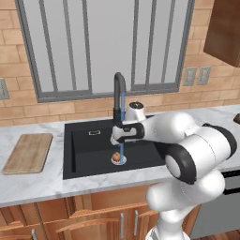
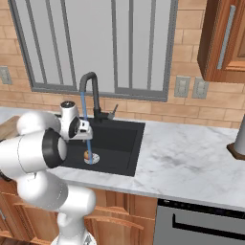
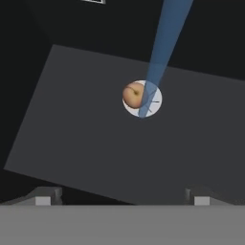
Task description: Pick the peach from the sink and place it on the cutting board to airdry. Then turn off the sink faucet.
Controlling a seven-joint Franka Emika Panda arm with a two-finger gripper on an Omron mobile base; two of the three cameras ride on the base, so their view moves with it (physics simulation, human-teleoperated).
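The peach [image 1: 115, 156] [image 2: 86, 154] [image 3: 132, 94] lies on the floor of the black sink [image 1: 84, 159] [image 2: 127, 143] [image 3: 72, 124], against the round silver drain [image 3: 152, 101]. Water runs in a blue stream [image 3: 162, 48] from the dark gooseneck sink faucet [image 1: 119, 89] [image 2: 90, 86] onto the drain beside the fruit. The faucet's slim lever [image 2: 113, 111] sticks out at its base. My gripper [image 1: 115, 139] [image 2: 87, 133] [image 3: 123, 197] hangs open above the peach, well clear of it, fingertips [image 3: 48, 196] wide apart and empty. The wooden cutting board [image 1: 28, 153] [image 2: 6, 125] lies on the counter left of the sink.
A marble counter [image 1: 33, 183] [image 2: 191, 162] surrounds the basin, with a brick wall and a window [image 1: 103, 42] behind it. A wooden wall cabinet [image 2: 222, 40] hangs at upper right. A dark-based object [image 2: 238, 141] stands at the counter's far right.
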